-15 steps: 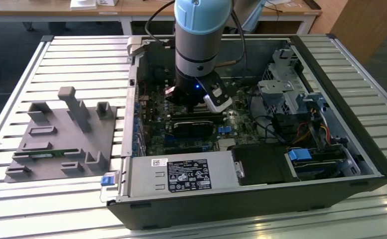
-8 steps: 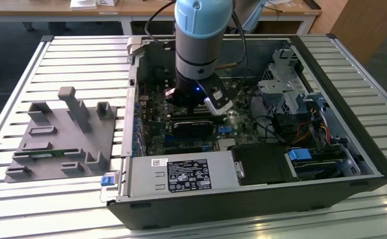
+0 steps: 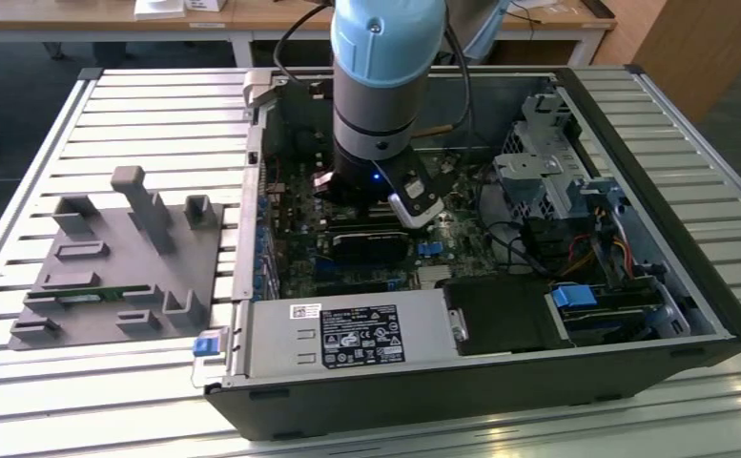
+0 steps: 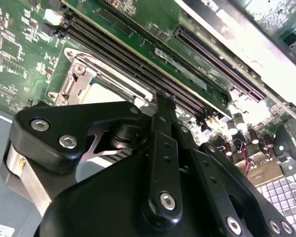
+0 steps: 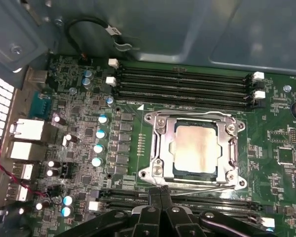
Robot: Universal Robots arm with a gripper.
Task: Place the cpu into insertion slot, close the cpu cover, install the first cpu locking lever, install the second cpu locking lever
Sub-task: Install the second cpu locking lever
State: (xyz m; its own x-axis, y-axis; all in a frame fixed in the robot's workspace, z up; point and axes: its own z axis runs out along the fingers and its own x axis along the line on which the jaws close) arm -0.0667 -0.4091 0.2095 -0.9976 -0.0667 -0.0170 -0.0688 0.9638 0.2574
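On the exterior view's left sits a grey fixture block (image 3: 115,262) on the slatted table (image 3: 154,95), well apart from the work. Moving right, the open computer case (image 3: 472,382) lies on its side, and my arm (image 3: 383,76) reaches straight down into it over the motherboard (image 3: 297,262).

In the first wrist view the cpu (image 5: 195,148) lies flat in the insertion slot (image 5: 147,173), and the cpu cover (image 5: 158,143) is down over it, framing the chip's silver top. So I judge placing and covering done and the lever work in hand.

The gripper (image 5: 161,190) has its fingers pressed together with nothing visibly clamped between them. The tips sit just beside the socket's edge, close to a thin wire locking lever (image 5: 207,189); I can't tell whether they touch it.

In my judgement the next move calls for a steady push on that wire, without sliding onto the nearby memory slots (image 5: 187,84).
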